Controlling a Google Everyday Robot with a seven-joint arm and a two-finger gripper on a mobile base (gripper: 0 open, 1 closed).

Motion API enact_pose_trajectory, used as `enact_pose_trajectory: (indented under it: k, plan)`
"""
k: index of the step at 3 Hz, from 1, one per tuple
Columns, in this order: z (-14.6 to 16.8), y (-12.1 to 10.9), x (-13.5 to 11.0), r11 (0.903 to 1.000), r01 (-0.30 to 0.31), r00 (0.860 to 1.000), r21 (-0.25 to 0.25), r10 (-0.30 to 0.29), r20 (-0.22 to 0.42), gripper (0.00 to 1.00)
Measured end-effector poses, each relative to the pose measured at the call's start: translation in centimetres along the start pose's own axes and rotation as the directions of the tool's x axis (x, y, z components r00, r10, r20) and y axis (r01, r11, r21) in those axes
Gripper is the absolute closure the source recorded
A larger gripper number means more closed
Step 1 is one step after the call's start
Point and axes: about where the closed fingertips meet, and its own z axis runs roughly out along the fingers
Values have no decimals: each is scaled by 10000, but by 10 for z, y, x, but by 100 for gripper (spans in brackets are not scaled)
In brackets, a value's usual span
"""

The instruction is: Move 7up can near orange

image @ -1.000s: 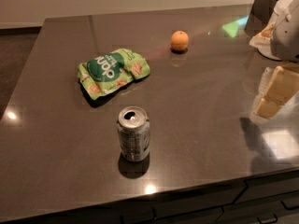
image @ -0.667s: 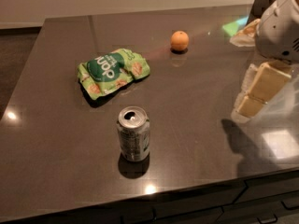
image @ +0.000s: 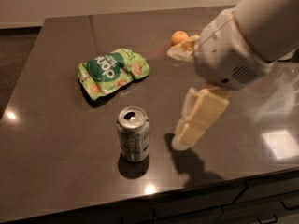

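Your 7up can (image: pixel 133 134) stands upright, nothing gripping it. The gripper (image: pixel 182 141) hovers just beside the can, low over the table (image: pixel 56 143); it's open. The orange (image: pixel 177 36) sits well beyond the can, so the whole move remains.

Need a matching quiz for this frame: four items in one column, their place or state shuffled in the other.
1. 7up can
2. orange
3. green snack bag
4. claw

a. lying flat, left of the orange
b. just right of the can, apart from it
c. farthest back, small and round
d. standing upright, nearest the front

Pairs: 1-d, 2-c, 3-a, 4-b
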Motion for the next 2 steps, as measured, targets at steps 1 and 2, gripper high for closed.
enact_pose_trajectory:
  k: [1, 2]
  plan:
    - [39, 8, -21, 9983, 586, 9983, -21, -585, 12, 0]
    - [70, 9, -33, 9957, 925, 9957, -72, -926, -56, 0]
